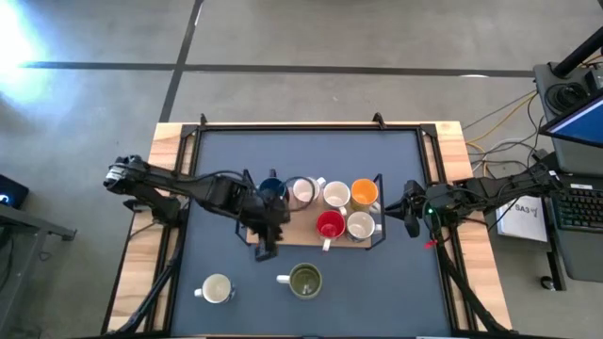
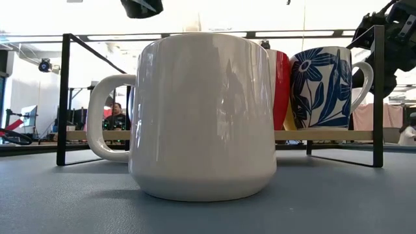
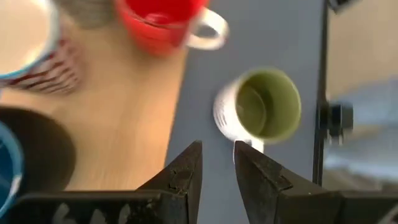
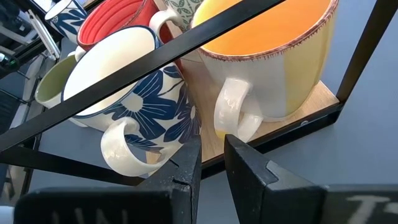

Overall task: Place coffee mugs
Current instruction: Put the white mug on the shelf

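Note:
Six mugs stand on a wooden tray (image 1: 300, 235) inside a black frame: dark blue (image 1: 271, 188), white with reddish markings (image 1: 301, 191), white (image 1: 336, 195), orange (image 1: 365, 193), red (image 1: 330, 224) and blue-flowered (image 1: 360, 226). The olive-lined white mug (image 1: 304, 281) and a cream mug (image 1: 217, 288) stand upright on the mat nearer the near edge. My left gripper (image 1: 267, 240) hovers over the tray's left near corner, empty, its fingers a narrow gap apart (image 3: 217, 155), with the olive mug (image 3: 261, 106) ahead. My right gripper (image 1: 407, 212) waits just right of the frame, also narrowly open (image 4: 210, 149).
The black frame's posts and rails (image 4: 186, 50) ring the tray. The right gripper faces the handles of the orange mug (image 4: 233, 115) and the flowered mug (image 4: 121, 146). The olive-lined mug (image 2: 201, 117) blocks the middle of the low view. Bare mat lies near the far edge (image 1: 311, 151).

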Available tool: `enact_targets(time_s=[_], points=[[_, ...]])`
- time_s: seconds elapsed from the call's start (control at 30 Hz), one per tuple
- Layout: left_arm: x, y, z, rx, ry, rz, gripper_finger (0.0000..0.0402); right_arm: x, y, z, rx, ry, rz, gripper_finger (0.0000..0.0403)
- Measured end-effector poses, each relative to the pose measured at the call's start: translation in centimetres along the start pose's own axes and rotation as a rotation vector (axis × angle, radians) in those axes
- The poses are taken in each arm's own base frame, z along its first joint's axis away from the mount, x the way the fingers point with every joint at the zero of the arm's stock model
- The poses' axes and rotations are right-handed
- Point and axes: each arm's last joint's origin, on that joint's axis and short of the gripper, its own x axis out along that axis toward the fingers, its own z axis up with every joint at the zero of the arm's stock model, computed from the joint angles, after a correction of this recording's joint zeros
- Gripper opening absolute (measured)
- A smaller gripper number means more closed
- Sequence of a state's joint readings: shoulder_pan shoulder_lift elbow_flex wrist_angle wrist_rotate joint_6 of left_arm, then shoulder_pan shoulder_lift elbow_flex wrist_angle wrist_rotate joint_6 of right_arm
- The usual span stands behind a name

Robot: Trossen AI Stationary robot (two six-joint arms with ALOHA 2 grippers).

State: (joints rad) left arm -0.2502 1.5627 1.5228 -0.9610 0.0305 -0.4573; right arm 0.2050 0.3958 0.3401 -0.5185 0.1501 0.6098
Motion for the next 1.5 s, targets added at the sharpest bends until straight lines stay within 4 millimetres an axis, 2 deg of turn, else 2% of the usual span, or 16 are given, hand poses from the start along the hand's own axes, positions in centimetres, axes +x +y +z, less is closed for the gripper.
enact_targets(time_s=[0.17,0.33,0.53,0.73,0.87,1.13,1.5], points=[[0.6,-1.7,-1.3,0.344,0.035,-0.053,0.0076,0.0,0.0,0.0,0.0,0.0,0.0,0.0059],[1.7,-3.3,-2.1,0.612,-0.053,-0.062,0.0076,0.0,0.0,0.0,0.0,0.0,0.0,0.0059],[5.0,-3.9,-4.3,0.808,-0.101,-0.094,0.0076,0.0,0.0,0.0,0.0,0.0,0.0,0.0059],[8.1,-3.9,-6.0,1.036,-0.272,-0.114,0.0076,0.0,0.0,0.0,0.0,0.0,0.0,0.0059],[9.3,-3.5,-6.9,1.057,-0.325,-0.115,0.0076,0.0,0.0,0.0,0.0,0.0,0.0,0.0059],[10.0,-3.0,-7.7,1.044,-0.297,-0.116,0.0076,0.0,0.0,0.0,0.0,0.0,0.0,0.0059],[10.6,-2.8,-8.9,0.785,-0.229,-0.155,0.0076,0.0,0.0,0.0,0.0,0.0,0.0,0.0059]])
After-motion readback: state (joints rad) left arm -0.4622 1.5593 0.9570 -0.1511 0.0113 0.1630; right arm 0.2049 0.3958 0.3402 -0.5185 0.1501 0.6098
